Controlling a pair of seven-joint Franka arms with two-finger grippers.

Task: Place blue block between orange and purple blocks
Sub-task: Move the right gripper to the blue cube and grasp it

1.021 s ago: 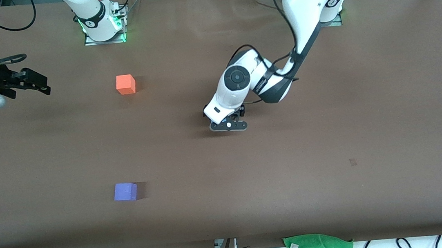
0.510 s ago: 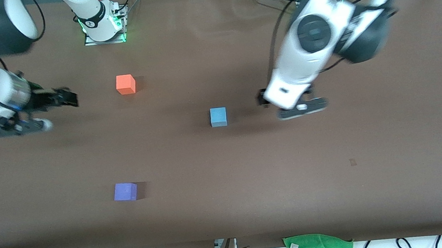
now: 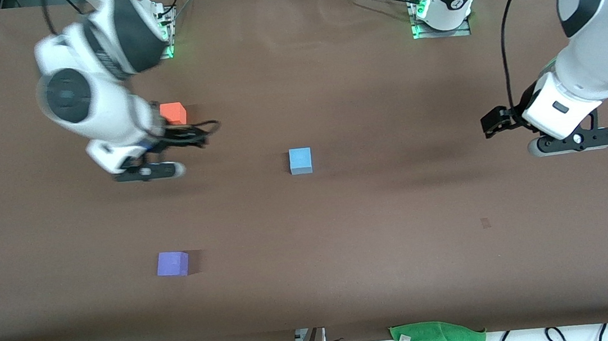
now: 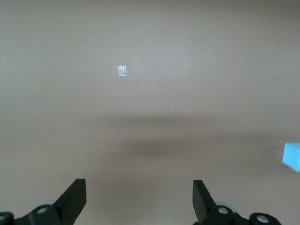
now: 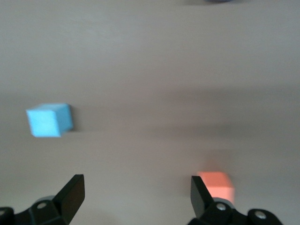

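The blue block (image 3: 301, 160) sits alone on the brown table near its middle. The orange block (image 3: 174, 114) lies toward the right arm's end, farther from the front camera. The purple block (image 3: 172, 263) lies nearer the camera, roughly in line with the orange one. My right gripper (image 3: 190, 139) is open and empty, high above the table by the orange block. Its wrist view shows the blue block (image 5: 49, 120) and the orange block (image 5: 216, 186) by one fingertip. My left gripper (image 3: 494, 123) is open and empty over bare table at the left arm's end. The blue block (image 4: 292, 155) is at its view's edge.
A green cloth (image 3: 437, 340) lies off the table's front edge. A small mark (image 3: 485, 223) is on the table surface toward the left arm's end. Cables run along the front edge and by both arm bases.
The left arm has drawn away from the blue block toward its own end of the table, leaving the block on the table. The right arm has swung in from the table's end to beside the orange block.
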